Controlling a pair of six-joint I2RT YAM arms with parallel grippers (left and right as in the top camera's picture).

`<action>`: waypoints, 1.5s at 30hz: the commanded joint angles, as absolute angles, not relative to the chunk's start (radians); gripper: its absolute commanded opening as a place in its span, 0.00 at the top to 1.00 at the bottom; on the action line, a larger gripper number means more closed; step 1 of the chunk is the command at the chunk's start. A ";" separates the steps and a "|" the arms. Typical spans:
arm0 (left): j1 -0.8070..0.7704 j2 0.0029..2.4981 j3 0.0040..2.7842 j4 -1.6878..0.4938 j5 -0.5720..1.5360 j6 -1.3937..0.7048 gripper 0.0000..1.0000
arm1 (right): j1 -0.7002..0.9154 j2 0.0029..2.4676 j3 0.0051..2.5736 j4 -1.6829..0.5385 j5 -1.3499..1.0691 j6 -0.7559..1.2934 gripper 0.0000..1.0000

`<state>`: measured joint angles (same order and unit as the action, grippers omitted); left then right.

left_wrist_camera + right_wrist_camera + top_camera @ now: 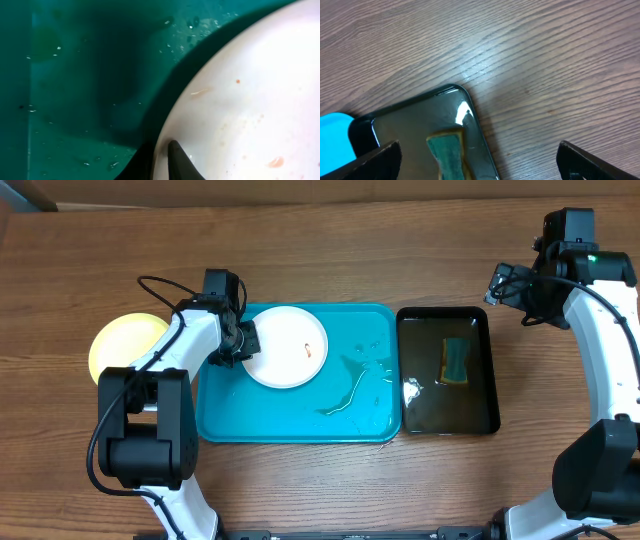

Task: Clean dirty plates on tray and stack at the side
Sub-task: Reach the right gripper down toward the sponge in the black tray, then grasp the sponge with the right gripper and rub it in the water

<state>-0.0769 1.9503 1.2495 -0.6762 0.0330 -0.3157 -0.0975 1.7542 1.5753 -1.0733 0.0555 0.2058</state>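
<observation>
A white plate [285, 350] with a small orange-red smear lies in the back left of the wet turquoise tray [300, 425]. My left gripper [245, 340] is shut on the plate's left rim. In the left wrist view one finger [182, 162] lies on top of the white plate [250, 100] and the other sits under its edge, over the tray [75, 75]. A pale yellow plate [120, 345] sits on the table left of the tray. My right gripper [505, 285] hangs open above the table behind the black tray, holding nothing.
A black tray [448, 415] of dark liquid stands right of the turquoise tray, with a green sponge [455, 360] in it. The right wrist view shows the black tray's corner [410, 115], the sponge [450, 152] and bare wood.
</observation>
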 commanded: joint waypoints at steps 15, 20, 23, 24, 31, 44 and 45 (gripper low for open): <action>-0.078 1.969 1.213 -0.654 0.147 -0.310 0.87 | 0.030 1.744 1.433 -1.243 -0.096 0.209 0.26; -0.079 1.969 1.213 -0.654 0.147 -0.310 0.86 | 0.097 1.745 1.301 -1.067 0.001 0.210 0.27; -0.079 1.969 1.213 -0.654 0.147 -0.310 0.86 | 0.112 1.745 1.218 -0.964 0.036 0.213 0.27; -0.079 1.969 1.213 -0.654 0.147 -0.310 0.86 | 0.112 1.745 1.200 -0.944 0.036 0.213 0.27; -0.079 1.969 1.213 -0.654 0.147 -0.310 0.85 | 0.111 1.746 1.050 -0.754 0.029 0.213 0.31; -0.079 1.969 1.213 -0.653 0.147 -0.310 0.85 | 0.111 1.747 0.972 -0.614 -0.038 0.213 0.86; -0.079 1.969 1.213 -0.653 0.147 -0.310 0.85 | 0.111 1.747 0.972 -0.609 -0.044 0.213 0.84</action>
<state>-0.0772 1.9503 1.2381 -0.6491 0.1421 -0.3141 0.1120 1.7550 0.9787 -0.6212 -0.0162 0.2123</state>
